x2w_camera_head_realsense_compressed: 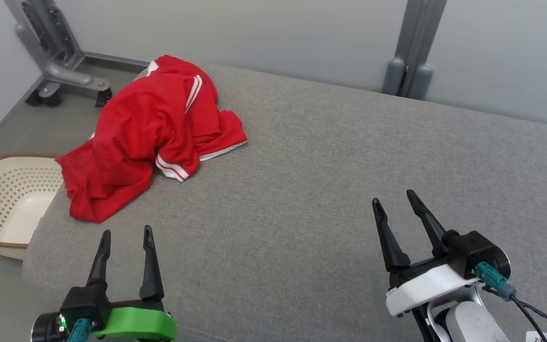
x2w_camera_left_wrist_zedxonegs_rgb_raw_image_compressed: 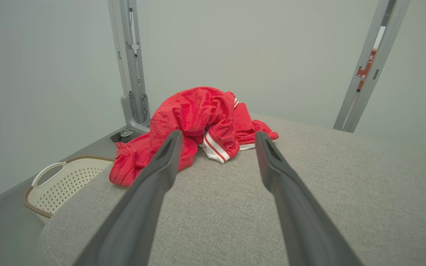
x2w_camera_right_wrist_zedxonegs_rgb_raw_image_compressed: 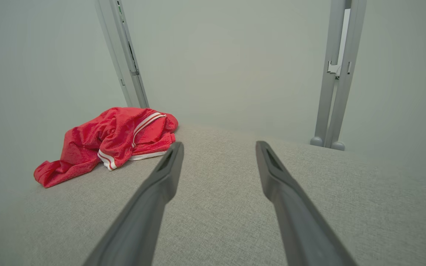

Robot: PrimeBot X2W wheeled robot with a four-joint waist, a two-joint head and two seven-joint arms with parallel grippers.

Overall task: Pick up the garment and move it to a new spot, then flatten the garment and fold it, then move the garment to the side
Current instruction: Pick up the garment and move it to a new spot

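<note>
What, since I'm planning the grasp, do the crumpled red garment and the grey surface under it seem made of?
Crumpled red garment: likely thin, matte synthetic knit; limp folds, mesh-like texture. Grey surface: woven upholstery cloth, probably padded; visible weave, rounded edge.

The head view looks down and forward from high over the grey surface (x2w_camera_head_realsense_compressed: 330, 190), while both wrist views skim low across it along the left end effector (x2w_camera_left_wrist_zedxonegs_rgb_raw_image_compressed: 217, 133) and right end effector (x2w_camera_right_wrist_zedxonegs_rgb_raw_image_compressed: 218, 144) toward the pale wall (x2w_camera_right_wrist_zedxonegs_rgb_raw_image_compressed: 235, 55), all three sharing the red garment (x2w_camera_head_realsense_compressed: 150, 133), nearest in the left wrist view.
</note>
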